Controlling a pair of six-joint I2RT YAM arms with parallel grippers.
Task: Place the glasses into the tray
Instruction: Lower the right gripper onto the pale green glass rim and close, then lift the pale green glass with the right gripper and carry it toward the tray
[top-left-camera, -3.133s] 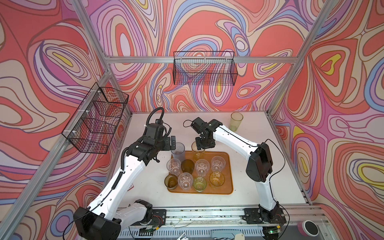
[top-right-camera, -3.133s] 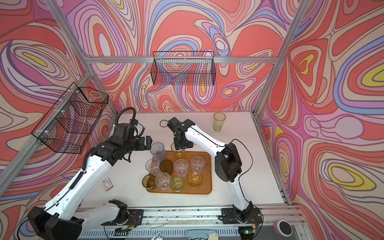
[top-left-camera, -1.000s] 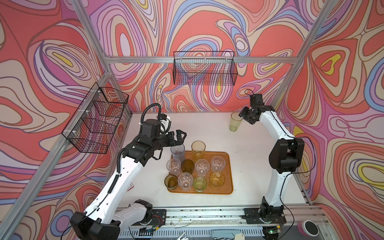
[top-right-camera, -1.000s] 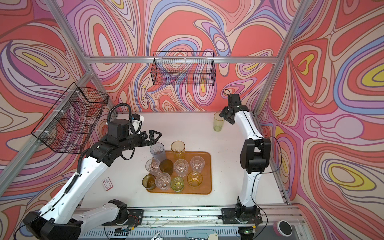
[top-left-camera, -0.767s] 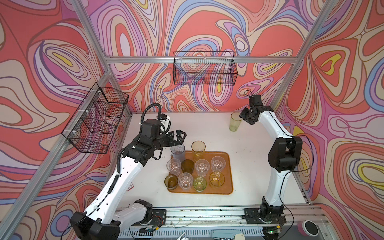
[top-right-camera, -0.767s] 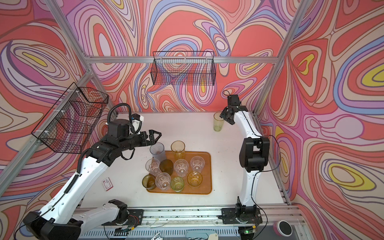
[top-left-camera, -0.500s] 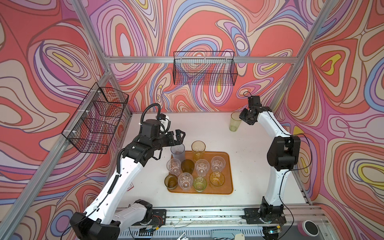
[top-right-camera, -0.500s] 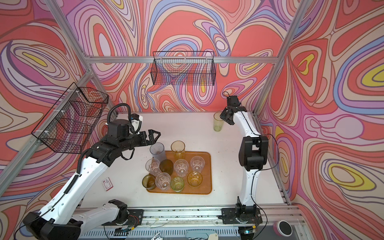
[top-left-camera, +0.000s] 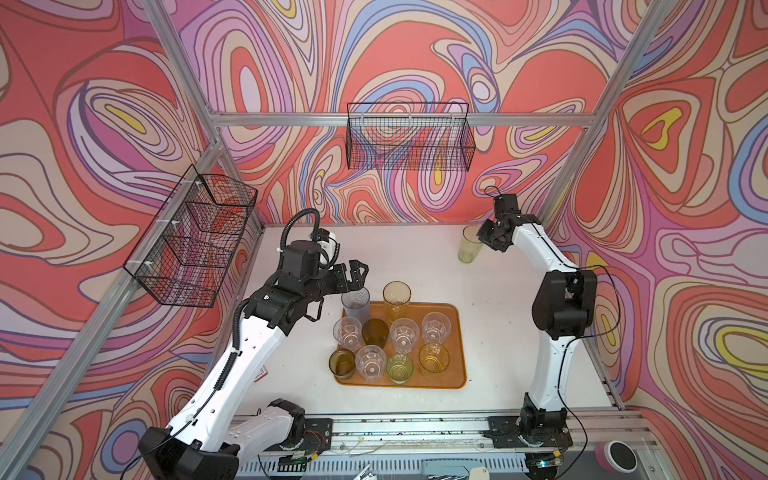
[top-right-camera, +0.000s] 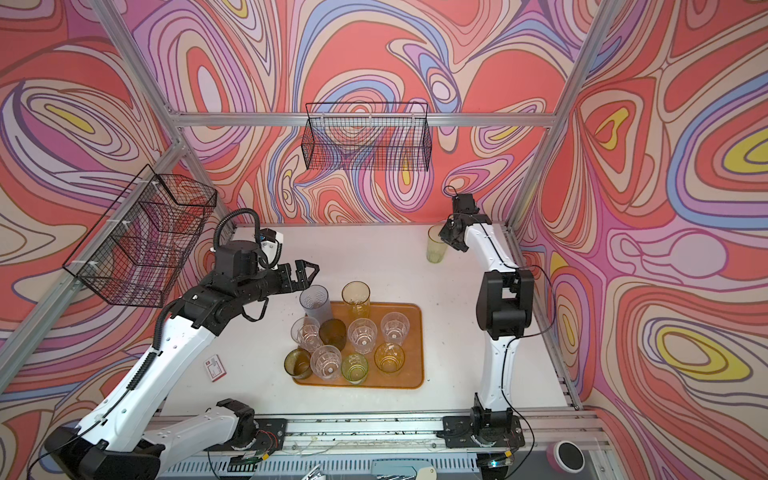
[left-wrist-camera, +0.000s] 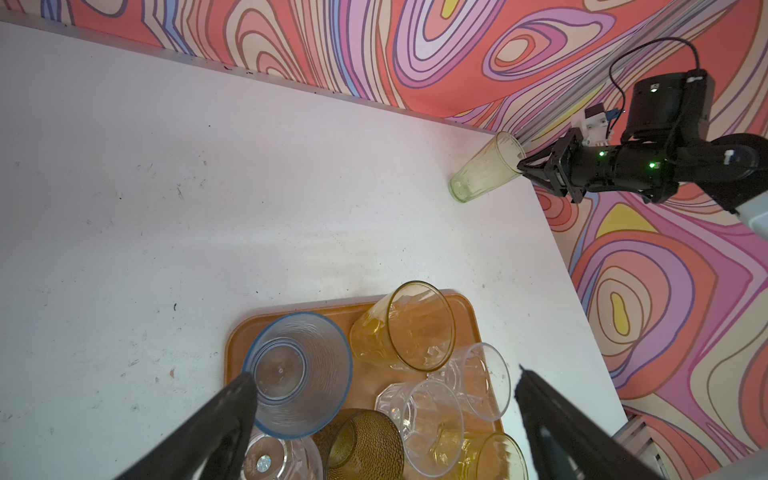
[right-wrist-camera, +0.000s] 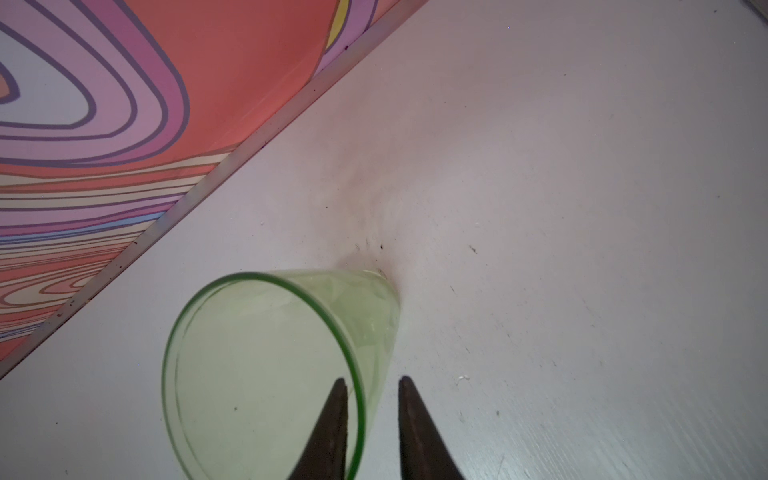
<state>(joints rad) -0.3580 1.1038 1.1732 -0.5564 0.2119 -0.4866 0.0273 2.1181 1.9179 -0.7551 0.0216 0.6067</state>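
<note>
right wrist view: green glass (right-wrist-camera: 266, 365) fills the lower part, mouth toward the camera, base on the white counter (right-wrist-camera: 582, 166) close to the wall edge

right end effector (right-wrist-camera: 372, 380): jaws drawn in narrow over the glass wall, one finger inside the mouth, one outside. a sliver of counter shows between the outer finger and the glass, so it's not pinched and not gripping anything

green glass, from above: by the far right corner of the counter in both top views (top-left-camera: 470, 245) (top-right-camera: 436, 247), well apart from the tray, only glass not in it

tray: orange-brown, low rim, sits mid-counter toward the front (top-left-camera: 457, 332) (top-right-camera: 417, 332)

glasses in tray: ten by my count, all upright. tall pale blue glass (top-left-camera: 355, 301) at the far left corner, tall yellow glass (top-left-camera: 397, 295) just beside it, then two rows of short ones, clear, olive, yellow-green and amber, packed close, some touching

left end effector (top-left-camera: 358, 274): jaws spread wide, holding nothing, hovers high above the counter, well clear of the pale blue glass

left wrist view: pale blue glass (left-wrist-camera: 299, 374) and yellow glass (left-wrist-camera: 411, 328) sit between the two dark fingers, one fingertip (left-wrist-camera: 237, 395) overlaps the blue rim, but doesn't touch it

extras: two black wire baskets, back wall (top-left-camera: 409, 137) and left wall (top-left-camera: 195, 237). small red and white card (top-right-camera: 215, 368) on the counter left of the tray
</note>
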